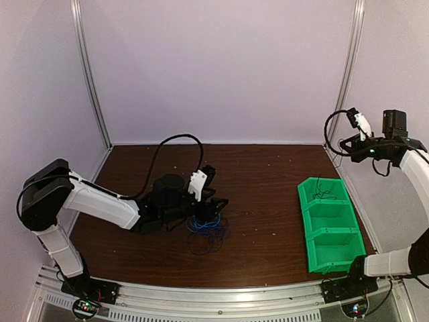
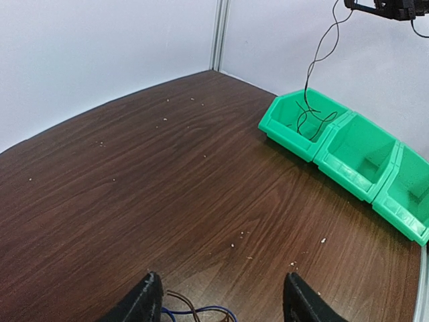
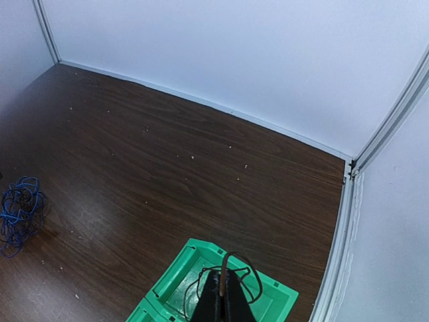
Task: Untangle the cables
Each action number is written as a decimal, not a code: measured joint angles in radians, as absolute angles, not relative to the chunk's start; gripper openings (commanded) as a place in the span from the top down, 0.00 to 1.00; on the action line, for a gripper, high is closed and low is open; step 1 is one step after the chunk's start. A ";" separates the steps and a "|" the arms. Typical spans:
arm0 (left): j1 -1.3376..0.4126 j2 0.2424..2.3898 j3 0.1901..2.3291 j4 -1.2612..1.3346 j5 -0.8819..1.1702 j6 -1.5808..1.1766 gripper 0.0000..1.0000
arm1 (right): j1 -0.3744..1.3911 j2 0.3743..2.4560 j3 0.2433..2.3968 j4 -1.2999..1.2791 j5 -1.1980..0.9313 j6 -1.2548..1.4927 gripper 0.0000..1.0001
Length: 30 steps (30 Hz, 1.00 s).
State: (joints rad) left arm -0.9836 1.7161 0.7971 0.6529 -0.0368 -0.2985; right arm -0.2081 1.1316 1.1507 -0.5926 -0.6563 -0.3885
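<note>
A fist-sized tangle of blue and dark cables [image 1: 206, 233] lies on the brown table, left of centre. My left gripper [image 1: 208, 215] is low over its far edge and open. In the left wrist view the fingers [image 2: 143, 304] stand wide apart, with a blue and a brown strand [image 2: 194, 311] on the table between them. My right gripper [image 1: 345, 142] is raised high at the right, shut on a thin dark cable [image 3: 226, 267]. That cable [image 2: 315, 60] hangs down into the far compartment of the green bin [image 1: 307, 191]. The tangle also shows in the right wrist view [image 3: 20, 211].
The green bin has three compartments in a row [image 1: 354, 249] along the table's right side; the two nearer ones look empty. White walls and metal corner posts [image 1: 90, 74] enclose the table. Small pale crumbs dot the wood.
</note>
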 measured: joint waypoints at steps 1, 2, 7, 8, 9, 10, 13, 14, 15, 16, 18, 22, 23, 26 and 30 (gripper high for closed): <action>-0.984 1.719 0.797 0.653 -0.037 -0.299 0.37 | -0.208 1.136 1.148 -0.594 -0.653 -0.396 1.00; -0.984 1.721 0.797 0.653 -0.036 -0.299 0.37 | -0.208 1.141 1.144 -0.595 -0.651 -0.399 1.00; -0.984 1.726 0.797 0.653 -0.037 -0.303 0.37 | -0.209 1.188 1.095 -0.595 -0.646 -0.424 1.00; -0.984 1.726 0.797 0.654 -0.036 -0.305 0.37 | -0.209 1.201 1.082 -0.595 -0.646 -0.426 1.00; -0.984 1.726 0.797 0.653 -0.037 -0.305 0.37 | -0.209 1.215 1.070 -0.596 -0.645 -0.429 1.00; -0.984 1.726 0.797 0.653 -0.037 -0.306 0.37 | -0.209 1.229 1.059 -0.596 -0.645 -0.432 1.00; -0.984 1.726 0.797 0.654 -0.037 -0.307 0.38 | -0.209 1.269 1.033 -0.594 -0.638 -0.442 1.00; -0.984 1.726 0.796 0.654 -0.037 -0.307 0.37 | -0.209 1.286 1.024 -0.593 -0.635 -0.444 1.00; -0.984 1.726 0.795 0.654 -0.037 -0.307 0.37 | -0.209 1.305 1.016 -0.593 -0.632 -0.447 1.00; -0.984 1.726 0.793 0.654 -0.038 -0.307 0.37 | -0.209 1.322 1.010 -0.591 -0.629 -0.449 1.00; -0.984 1.726 0.788 0.654 -0.038 -0.308 0.37 | -0.209 1.360 0.999 -0.591 -0.627 -0.452 1.00; -0.984 1.726 0.774 0.655 -0.042 -0.310 0.37 | -0.209 1.430 0.988 -0.592 -0.622 -0.469 1.00; -0.984 1.726 0.772 0.654 -0.043 -0.310 0.37 | -0.209 1.449 0.988 -0.593 -0.618 -0.472 1.00; -0.984 1.726 0.772 0.656 -0.044 -0.313 0.37 | -0.209 1.502 0.988 -0.598 -0.599 -0.484 1.00; -0.984 1.726 0.772 0.656 -0.044 -0.314 0.37 | -0.209 1.550 0.988 -0.607 -0.575 -0.493 1.00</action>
State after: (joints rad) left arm -0.9836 1.7260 0.7719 0.6563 -0.0441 -0.3141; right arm -0.2092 1.5497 0.9882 -0.6067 -0.5747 -0.4931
